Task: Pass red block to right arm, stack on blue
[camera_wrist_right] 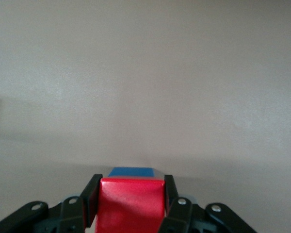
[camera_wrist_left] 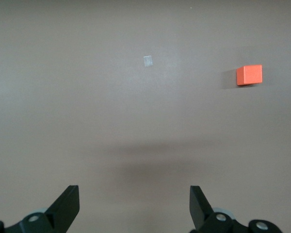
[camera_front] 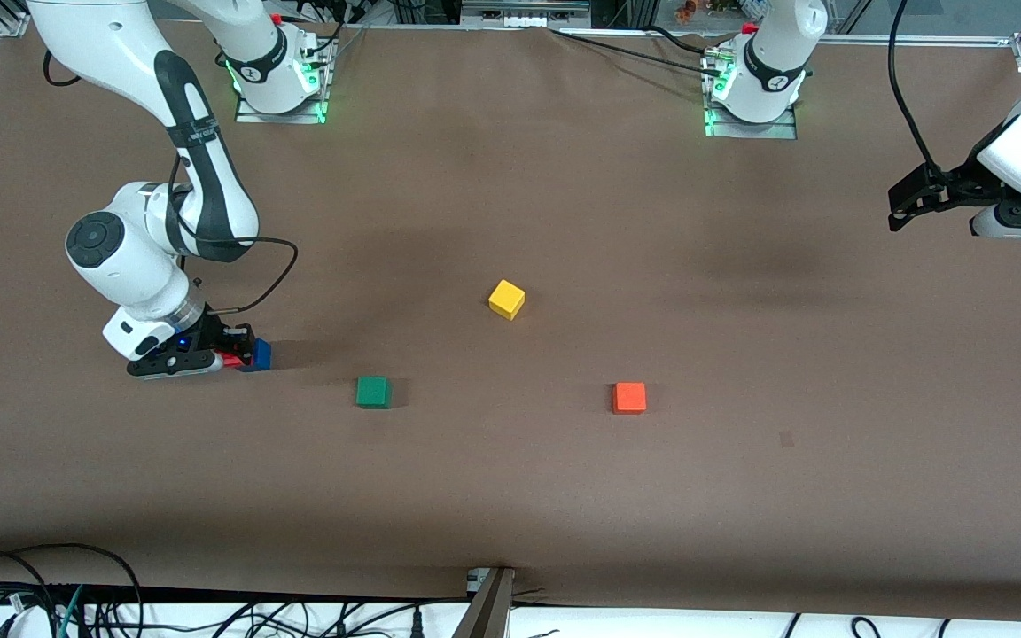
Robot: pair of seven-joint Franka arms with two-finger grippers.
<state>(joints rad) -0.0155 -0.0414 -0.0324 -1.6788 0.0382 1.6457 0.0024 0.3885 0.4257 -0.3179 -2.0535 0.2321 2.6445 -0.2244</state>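
Nearest you, small orange cube [camera_front: 629,398] untouched; right gripper [camera_front: 229,357] clamps small red block [camera_wrist_right: 131,204] on blue cube [camera_front: 260,354]; left gripper [camera_wrist_left: 134,208] open, waiting.

Glossy red block [camera_wrist_right: 130,204], matt brown table [camera_front: 510,496]

This is a robotics lab bench, not a home or a shop. Two white jointed arms are bolted to metal base plates [camera_front: 278,111] with glowing green status lights, standing on a wide table [camera_front: 510,496] covered in plain brown sheeting. Aluminium framing [camera_front: 5,18] runs along the edge by the bases, and loose black cables [camera_front: 50,602] tangle along the table's near edge. Small plain coloured cubes, such as a yellow one [camera_front: 506,299], lie spread on the cover like test pieces.
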